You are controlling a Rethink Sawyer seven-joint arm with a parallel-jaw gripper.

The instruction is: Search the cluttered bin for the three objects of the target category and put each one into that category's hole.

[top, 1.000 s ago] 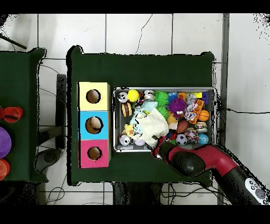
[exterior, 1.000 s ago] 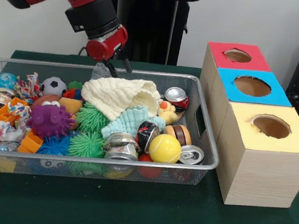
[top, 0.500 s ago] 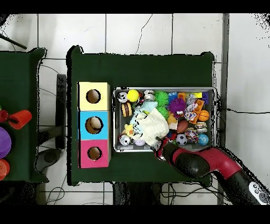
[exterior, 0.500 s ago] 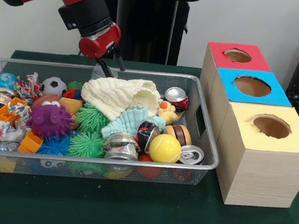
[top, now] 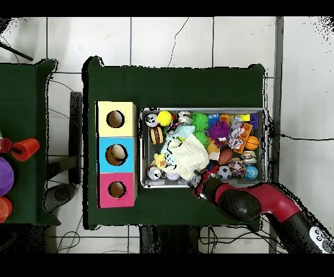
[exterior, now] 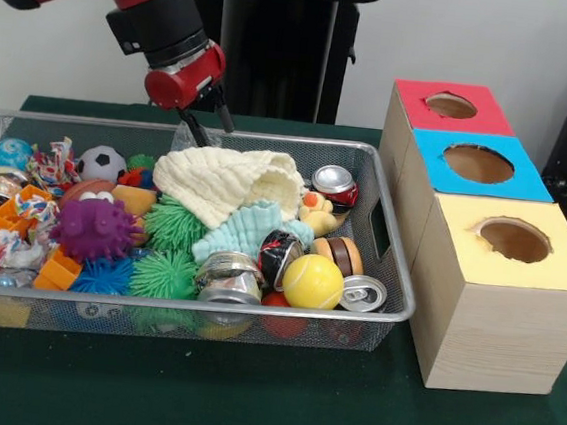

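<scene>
My gripper (exterior: 204, 124) hangs open above the far rim of the wire bin (exterior: 270, 139), just behind a cream knitted cloth (exterior: 228, 181), with nothing between its fingers. In the overhead view the gripper (top: 198, 183) is at the bin's lower edge (top: 196, 187). The bin holds several drink cans, among them a silver one (exterior: 229, 274), a red-topped one (exterior: 335, 183) and one lying at the right (exterior: 364, 294). A yellow ball (exterior: 312, 281), a soccer ball (exterior: 100, 163) and a purple spiky ball (exterior: 95, 228) lie among them. Red (exterior: 452, 105), blue (exterior: 479, 163) and yellow (exterior: 514, 240) holes top the wooden boxes.
Green spiky balls (exterior: 166, 274), a teal ribbed toy (exterior: 247, 230), a rubber duck (exterior: 315, 214), orange plastic pieces (exterior: 20, 237) and rope toys crowd the bin. The boxes (top: 116, 155) stand close against the bin's side. Red cups (top: 25, 148) sit on a second table.
The gripper has moved a little left along the bin's far rim, staying open. Nothing in the bin has shifted.
</scene>
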